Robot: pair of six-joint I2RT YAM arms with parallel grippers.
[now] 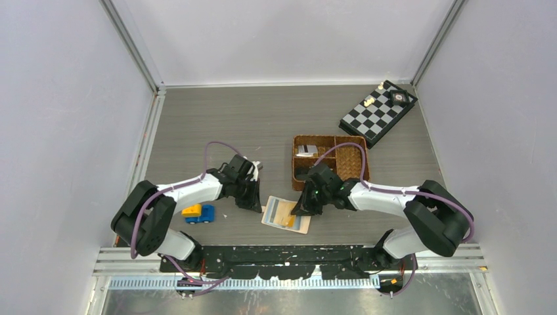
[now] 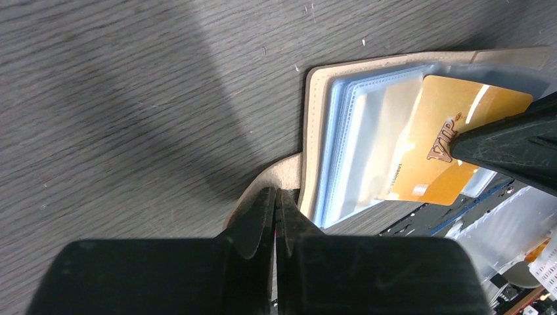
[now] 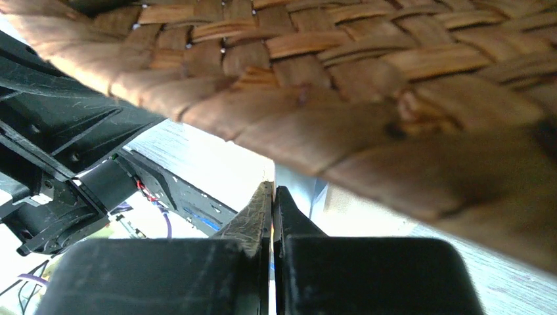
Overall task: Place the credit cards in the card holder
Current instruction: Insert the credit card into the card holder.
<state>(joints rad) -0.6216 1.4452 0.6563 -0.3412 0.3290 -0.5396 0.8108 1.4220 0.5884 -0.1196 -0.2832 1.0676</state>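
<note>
we find the open card holder (image 1: 286,214) lying flat between the arms, long axis left to right, its snap tab (image 2: 261,182) pinched by the left gripper (image 2: 275,197), while the right gripper (image 1: 303,207), pressed together, sits at the yellow-tan card (image 2: 427,157) just rightward, seemingly partly pocketed.

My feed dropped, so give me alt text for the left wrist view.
The left gripper, shut, pinches the snap tab of an open beige folding wallet on a grey wood-grain table; a gold VIP card sits partly inside its pale blue pocket.
</note>
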